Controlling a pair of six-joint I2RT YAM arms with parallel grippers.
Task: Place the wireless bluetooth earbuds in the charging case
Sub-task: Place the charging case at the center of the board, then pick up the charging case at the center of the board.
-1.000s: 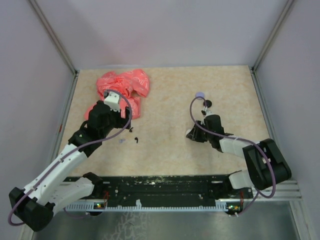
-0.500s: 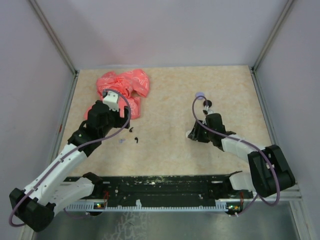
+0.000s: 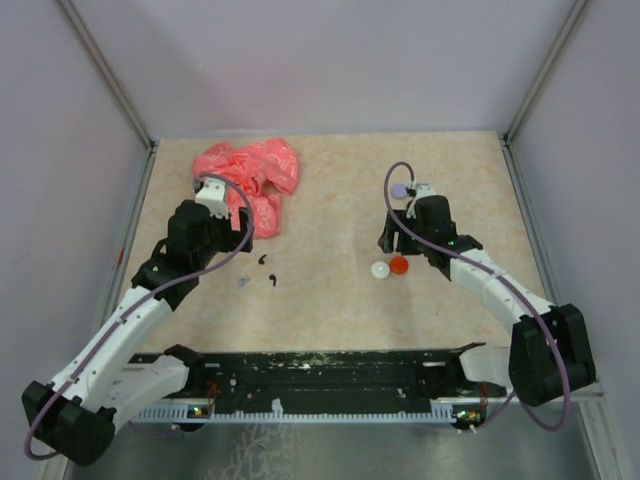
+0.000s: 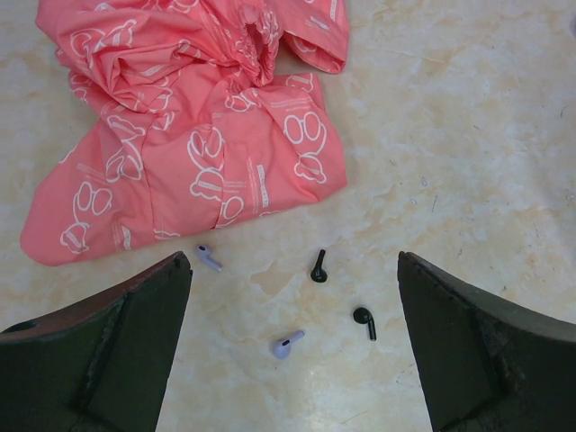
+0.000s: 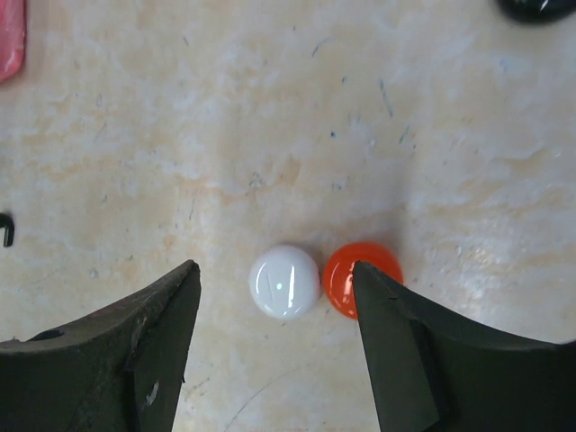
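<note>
Two black earbuds (image 4: 319, 268) (image 4: 364, 319) and two pale purple earbuds (image 4: 287, 343) (image 4: 208, 257) lie loose on the table below my left gripper (image 4: 292, 263), which hangs open above them. In the top view they show as tiny specks (image 3: 272, 281) just right of the left gripper (image 3: 238, 225). My right gripper (image 5: 275, 270) is open above a white round charging case (image 5: 284, 282) and a red one (image 5: 345, 281) that touch side by side; the right finger covers part of the red one. Both cases look closed (image 3: 379, 268) (image 3: 399, 265).
A crumpled pink cloth (image 3: 245, 175) lies at the back left, its edge close to the earbuds. A pale purple round case (image 3: 400, 189) sits behind the right gripper (image 3: 390, 240). A black round thing (image 5: 538, 7) shows at the right wrist view's top edge.
My right gripper has opened and drawn back toward the far side, uncovering the white and red cases on the table. The left arm has shifted slightly back toward the cloth.
</note>
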